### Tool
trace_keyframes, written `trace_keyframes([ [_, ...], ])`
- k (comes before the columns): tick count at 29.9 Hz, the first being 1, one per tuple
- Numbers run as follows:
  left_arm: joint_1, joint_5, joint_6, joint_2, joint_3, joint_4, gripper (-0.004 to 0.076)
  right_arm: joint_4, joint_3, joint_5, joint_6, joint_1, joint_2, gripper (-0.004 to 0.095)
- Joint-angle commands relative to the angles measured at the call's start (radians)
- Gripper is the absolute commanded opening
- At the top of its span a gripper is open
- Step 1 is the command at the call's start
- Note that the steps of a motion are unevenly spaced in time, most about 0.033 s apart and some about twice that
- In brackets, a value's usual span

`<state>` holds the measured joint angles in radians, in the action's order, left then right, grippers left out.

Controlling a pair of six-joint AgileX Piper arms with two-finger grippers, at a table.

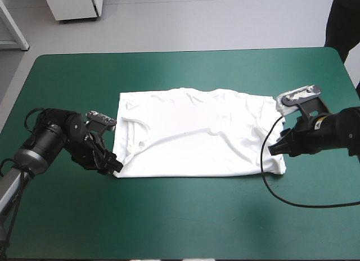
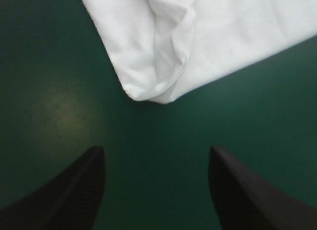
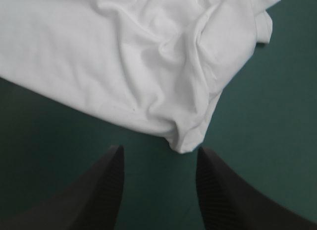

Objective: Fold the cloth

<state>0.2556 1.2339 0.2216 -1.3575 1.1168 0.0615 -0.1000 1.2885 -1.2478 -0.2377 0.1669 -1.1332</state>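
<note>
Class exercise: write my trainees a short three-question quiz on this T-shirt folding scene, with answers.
1. True or false: the left end effector is shut on the T-shirt.
2. What lies just ahead of the open right end effector? A) a corner of the T-shirt B) a brown box C) a person's hand
3. Fill in: the T-shirt lies spread on a ____ cover.
Key: 1 false; 2 A; 3 teal-green.

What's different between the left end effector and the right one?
The left end effector is spread wider than the right end effector. The left faces a flatter corner of the T-shirt lying ahead of it; the right's rumpled corner nearly reaches between its fingers. Both are open, holding nothing.
</note>
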Motion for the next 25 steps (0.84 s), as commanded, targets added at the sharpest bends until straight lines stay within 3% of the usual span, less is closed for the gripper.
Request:
trace_keyframes([
  [1,0.001,-0.06,0.001,0.03,-0.038,-0.001,0.0497,0.107,-0.024,0.0,0.053,0.045,0.049,0.0447],
  [14,0.001,-0.226,0.001,-0.129,-0.082,0.008,0.0505,0.1,-0.027,0.018,0.066,0.07,0.049,0.0446],
  [25,0.001,-0.284,0.002,-0.258,-0.082,0.054,0.0504,0.256,-0.04,0.018,0.143,0.11,0.045,0.0447],
])
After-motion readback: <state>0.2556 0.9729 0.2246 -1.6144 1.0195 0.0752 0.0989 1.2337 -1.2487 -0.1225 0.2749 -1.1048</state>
